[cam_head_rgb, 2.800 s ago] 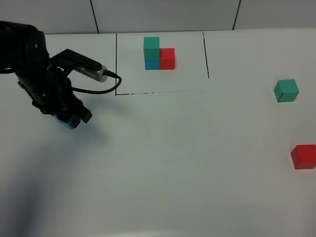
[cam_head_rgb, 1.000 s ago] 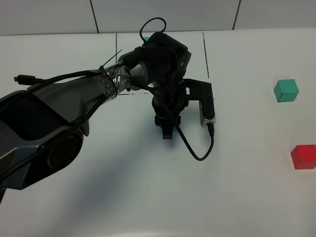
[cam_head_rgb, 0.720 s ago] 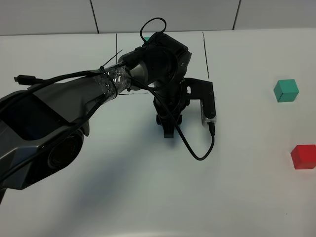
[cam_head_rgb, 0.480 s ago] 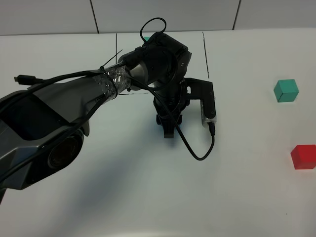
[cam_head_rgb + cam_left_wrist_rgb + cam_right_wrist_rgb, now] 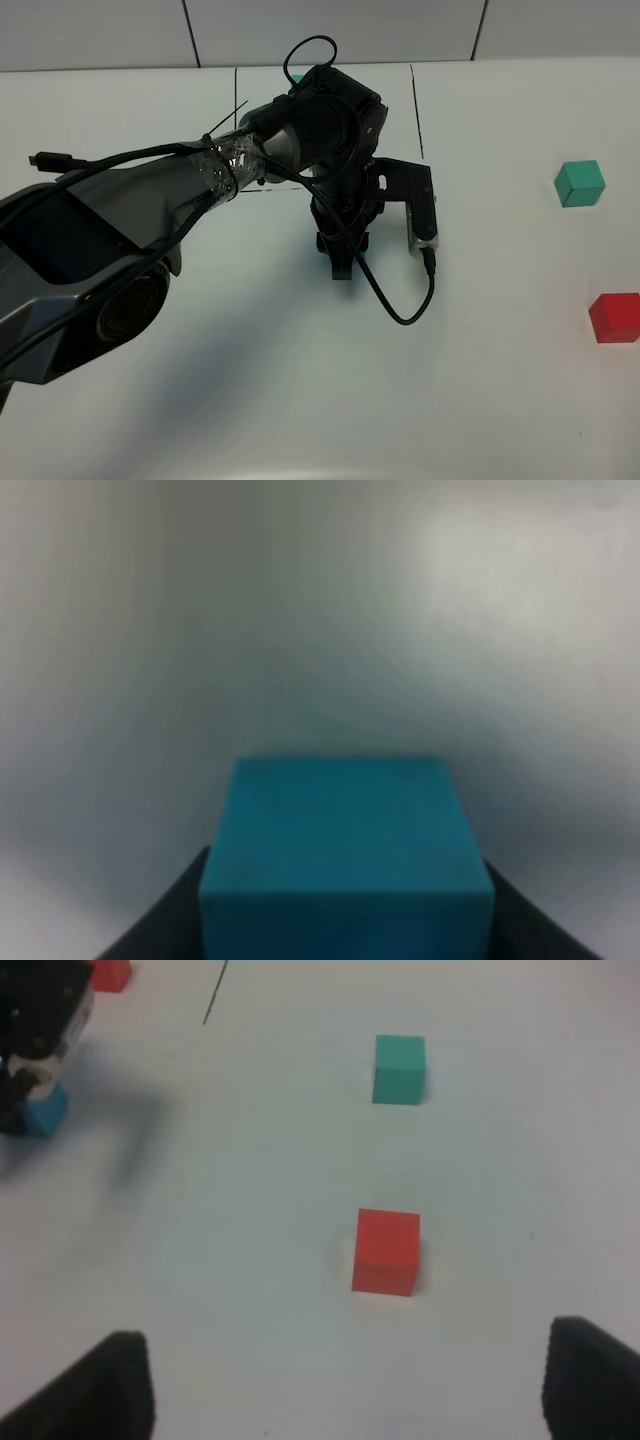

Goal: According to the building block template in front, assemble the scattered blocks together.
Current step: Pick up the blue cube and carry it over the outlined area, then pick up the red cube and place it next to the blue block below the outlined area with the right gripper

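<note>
1 blue cube (image 5: pixel 345 855) sits clamped in the left tool (image 5: pixel 341 264); the right tool (image 5: pixel 350 1390) gapes wide open.

Held cube (image 5: pixel 345 855) at centre, before the template frame (image 5: pixel 417 110), well to its right, back cube (image 5: pixel 580 184) behind front cube (image 5: pixel 614 318).

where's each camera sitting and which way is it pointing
Exterior high: mounted above, looking down on the table; the left arm reaches across the middle, left gripper low.
Left wrist: on the left arm, looking past its dark fingers at the blue cube gripped between them.
Right wrist: on its own arm, looking across the table at the red cube and green cube; the open right gripper shows.
Shared: red and green cubes in exterior high and right wrist; blue cube in both wrist views.
</note>
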### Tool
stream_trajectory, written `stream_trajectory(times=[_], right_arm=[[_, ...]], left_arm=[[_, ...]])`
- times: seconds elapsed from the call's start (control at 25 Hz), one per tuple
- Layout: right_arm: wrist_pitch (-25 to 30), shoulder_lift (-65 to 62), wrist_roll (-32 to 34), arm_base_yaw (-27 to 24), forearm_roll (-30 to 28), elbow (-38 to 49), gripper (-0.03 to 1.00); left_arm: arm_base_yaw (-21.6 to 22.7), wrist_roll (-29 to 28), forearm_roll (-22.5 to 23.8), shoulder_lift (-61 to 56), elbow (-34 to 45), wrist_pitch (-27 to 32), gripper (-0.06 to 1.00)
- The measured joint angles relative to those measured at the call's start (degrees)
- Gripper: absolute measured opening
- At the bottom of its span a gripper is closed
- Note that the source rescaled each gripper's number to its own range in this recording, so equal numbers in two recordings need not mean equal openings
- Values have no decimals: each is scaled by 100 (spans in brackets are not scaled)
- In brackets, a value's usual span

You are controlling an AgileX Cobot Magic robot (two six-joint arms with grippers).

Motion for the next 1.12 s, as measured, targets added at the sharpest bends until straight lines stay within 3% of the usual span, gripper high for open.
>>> stream_trajectory(times=[0.12,0.16,0.36,0.52,0.68,0.8,1.12], right_arm=[[0,0,5,0,0,0,64],[0,0,11,0,0,0,64],[0,0,11,0,0,0,64],[0,0,11,0,0,0,64],[0,0,11,0,0,0,64],[0,0,11,0,-10,0,64],[0,0,15,0,-17,0,64]], left_arm=[[0,0,0,0,0,0,4],[0,0,0,13,0,0,10],[0,-6,0,15,0,11,62],[0,-24,0,-93,0,17,93],[0,-492,-2,-350,0,186,100],[0,-1288,77,-573,0,392,100],[276,-3239,1349,-1097,-7,717,97]])
